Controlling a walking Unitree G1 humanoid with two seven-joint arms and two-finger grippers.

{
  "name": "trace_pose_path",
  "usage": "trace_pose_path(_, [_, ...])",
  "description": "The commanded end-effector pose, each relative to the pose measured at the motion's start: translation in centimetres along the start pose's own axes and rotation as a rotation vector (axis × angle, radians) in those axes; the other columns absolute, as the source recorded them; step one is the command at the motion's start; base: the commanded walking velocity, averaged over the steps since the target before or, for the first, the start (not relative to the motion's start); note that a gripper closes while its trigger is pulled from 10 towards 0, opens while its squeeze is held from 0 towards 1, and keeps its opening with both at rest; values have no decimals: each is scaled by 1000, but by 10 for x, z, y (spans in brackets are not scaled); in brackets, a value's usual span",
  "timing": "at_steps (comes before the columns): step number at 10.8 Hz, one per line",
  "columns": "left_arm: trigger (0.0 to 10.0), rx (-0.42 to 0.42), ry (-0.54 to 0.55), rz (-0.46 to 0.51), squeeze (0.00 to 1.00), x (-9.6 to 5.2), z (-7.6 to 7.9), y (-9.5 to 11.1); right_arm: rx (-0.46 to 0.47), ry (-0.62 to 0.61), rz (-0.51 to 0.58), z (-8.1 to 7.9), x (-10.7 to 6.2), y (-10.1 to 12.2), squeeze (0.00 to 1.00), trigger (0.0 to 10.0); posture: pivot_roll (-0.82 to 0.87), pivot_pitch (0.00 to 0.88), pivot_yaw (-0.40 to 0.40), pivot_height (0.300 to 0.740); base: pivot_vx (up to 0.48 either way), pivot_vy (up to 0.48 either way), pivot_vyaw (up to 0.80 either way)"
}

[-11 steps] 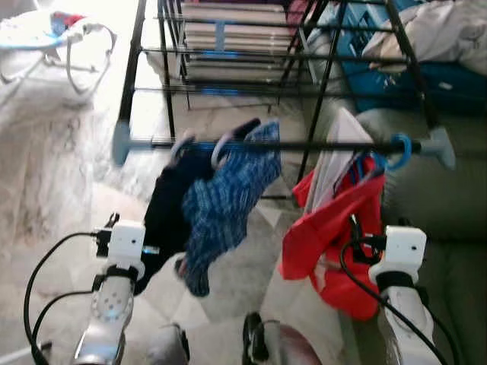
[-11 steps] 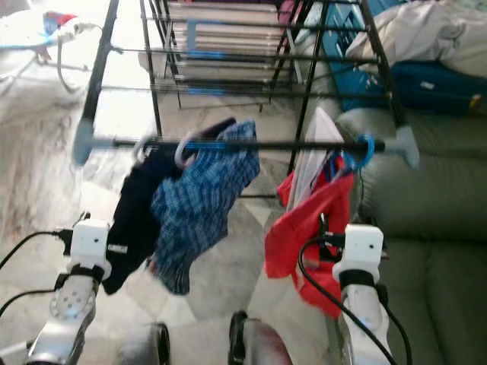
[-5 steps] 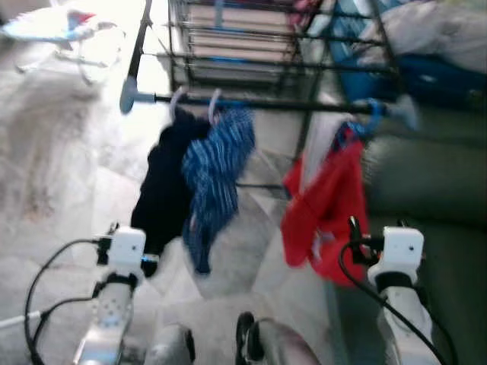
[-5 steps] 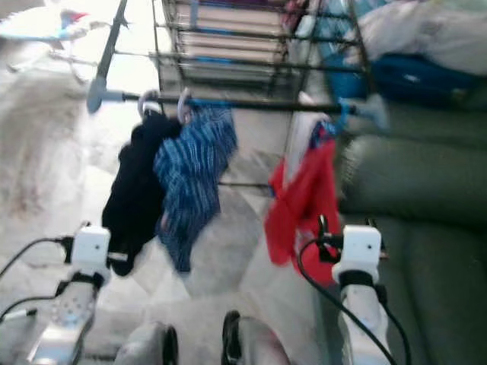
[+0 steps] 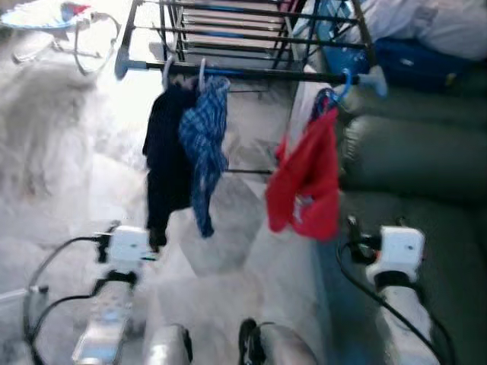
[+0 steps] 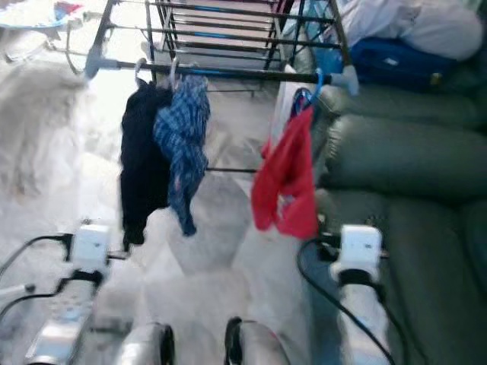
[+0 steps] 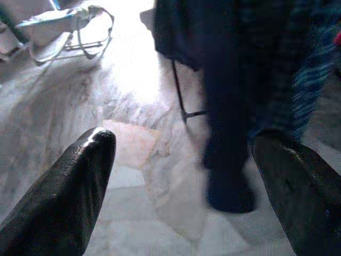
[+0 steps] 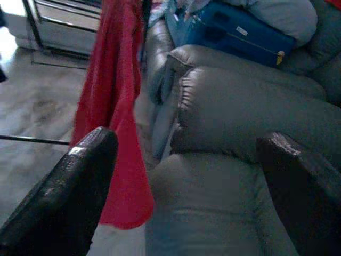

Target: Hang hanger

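Three garments hang from the black front bar of a drying rack: a black one and a blue plaid shirt on white hangers, and a red one on a blue hanger. Both arms are held low, well short of the rack. My left gripper is open with nothing between its fingers, and the black garment hangs ahead of it. My right gripper is open too, pointing between the red garment and the sofa.
A grey-green sofa stands to the right of the rack, with a blue bag and pale laundry on it. A white wire-framed seat sits on the floor at far left. Marble floor lies between me and the rack.
The whole view has shifted: the rack now looks smaller and higher, so the camera has backed away. The garments hang as before and both arms stay low.
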State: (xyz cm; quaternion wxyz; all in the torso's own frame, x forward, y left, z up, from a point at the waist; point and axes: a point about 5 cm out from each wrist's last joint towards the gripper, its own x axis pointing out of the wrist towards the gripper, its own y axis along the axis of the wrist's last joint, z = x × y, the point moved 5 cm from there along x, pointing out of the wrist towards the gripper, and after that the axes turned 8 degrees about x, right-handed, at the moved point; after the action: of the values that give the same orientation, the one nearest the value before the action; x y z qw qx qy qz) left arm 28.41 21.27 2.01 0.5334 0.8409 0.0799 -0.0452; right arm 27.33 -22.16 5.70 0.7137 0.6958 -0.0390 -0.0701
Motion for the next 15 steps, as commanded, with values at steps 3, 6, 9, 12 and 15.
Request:
trace_pose_path(3, [10000, -14, -5, -21, 0, -1, 5, -4, 9, 10, -6, 0, 1, -3, 494, 10000, -22, 160, -60, 740, -86, 0, 0])
trace_pose_path(6, [10000, -51, -15, -47, 0, 0, 8, -8, 5, 11, -20, -1, 3, -5, 0, 10000, -22, 161, -62, 740, 0, 272, -267])
trace_pose_path(9, [10000, -51, -20, -45, 0, -1, 8, -7, 35, -1, -42, 1, 6, -8, 0, 10000, -21, 166, -62, 740, 0, 480, -800])
trace_pose_path(12, [10000, -41, -25, -41, 0, -3, 8, -8, 36, 6, -47, -2, 5, -11, 0, 10000, -14, 169, -61, 740, 0, 480, -750])
trace_pose_path(15, [10000, -37, -44, -49, 0, -4, 12, -9, 33, 3, -50, -1, 7, -12, 0, 10000, -11, 166, -60, 740, 0, 320, -571])
